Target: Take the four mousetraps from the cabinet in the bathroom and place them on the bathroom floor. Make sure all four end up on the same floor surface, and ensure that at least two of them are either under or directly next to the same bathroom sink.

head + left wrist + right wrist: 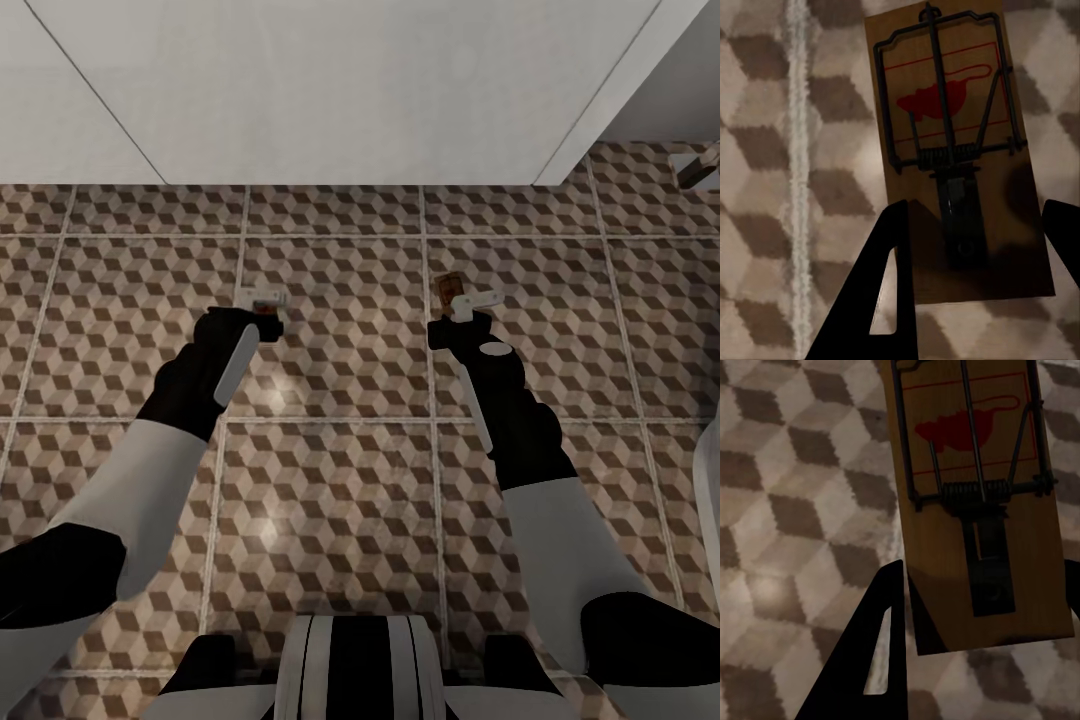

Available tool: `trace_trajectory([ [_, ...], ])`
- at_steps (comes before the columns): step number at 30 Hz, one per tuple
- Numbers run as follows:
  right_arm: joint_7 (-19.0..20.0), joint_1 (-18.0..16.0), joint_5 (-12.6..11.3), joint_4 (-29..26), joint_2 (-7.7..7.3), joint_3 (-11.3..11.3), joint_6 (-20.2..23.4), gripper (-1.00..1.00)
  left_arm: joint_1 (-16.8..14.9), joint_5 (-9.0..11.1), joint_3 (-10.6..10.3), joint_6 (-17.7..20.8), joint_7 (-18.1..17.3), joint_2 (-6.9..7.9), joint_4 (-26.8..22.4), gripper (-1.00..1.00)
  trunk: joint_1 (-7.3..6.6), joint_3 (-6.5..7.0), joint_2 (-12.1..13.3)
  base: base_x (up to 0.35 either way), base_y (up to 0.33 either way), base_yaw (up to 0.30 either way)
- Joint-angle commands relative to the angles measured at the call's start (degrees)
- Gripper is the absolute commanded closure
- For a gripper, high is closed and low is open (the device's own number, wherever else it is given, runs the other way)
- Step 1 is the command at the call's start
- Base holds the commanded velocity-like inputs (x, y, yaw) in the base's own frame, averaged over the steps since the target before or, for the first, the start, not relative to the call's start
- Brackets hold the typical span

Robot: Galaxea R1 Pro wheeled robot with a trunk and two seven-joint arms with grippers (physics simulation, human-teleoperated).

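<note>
Both arms reach out over the cube-patterned bathroom floor (340, 420). My left gripper (262, 300) is shut on a tan wooden mousetrap (268, 310), seen close up in the left wrist view as a mousetrap (945, 97) with a dark wire spring and a red mark, gripped by its near end between the black fingers (889, 292) of the left gripper (975, 206). My right gripper (466, 302) is shut on a second mousetrap (446, 288). The right wrist view shows that mousetrap (967, 435) held the same way in the right gripper (984, 566). Tiles lie beneath both traps.
A broad white unit (330, 90) spans the far side, ending at the floor's edge. At the far right sits a small chrome and white fitting (700, 165), and a curved white fixture (712, 480) runs along the right edge. My base (350, 670) is below.
</note>
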Motion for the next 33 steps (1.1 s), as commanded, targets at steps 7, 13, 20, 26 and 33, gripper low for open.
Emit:
trace_trajectory([
  [7,-0.16,-0.05,0.33,-0.06,0.02,0.10,0.37,1.00,-0.66,0.60,-0.07,-0.07,0.61,0.01,0.13,1.00,-0.01,-0.03,-0.01,0.000,0.000,0.000],
  [13,-0.16,-0.03,0.30,-0.06,0.02,0.15,0.37,1.00,-0.79,0.54,-0.07,-0.08,0.65,0.02,0.09,1.00,-0.01,-0.03,-0.01,0.000,0.000,0.000],
  [20,-0.16,-0.03,0.27,-0.06,0.02,0.15,0.37,1.00,-1.00,0.58,-0.07,-0.08,0.63,-0.03,-0.18,1.00,-0.01,-0.03,-0.01,0.000,0.000,0.000],
  [26,-0.16,-0.01,0.29,-0.06,0.02,0.16,0.37,1.00,-1.05,0.67,-0.14,0.11,0.39,0.02,-4.56,1.00,-0.01,-0.03,-0.01,0.000,0.000,0.000],
  [33,-0.16,0.03,0.33,-0.06,0.02,0.18,0.37,1.00,-1.05,0.70,-0.16,0.40,0.28,0.13,-8.07,1.00,-0.01,-0.03,-0.01,0.000,0.000,0.000],
])
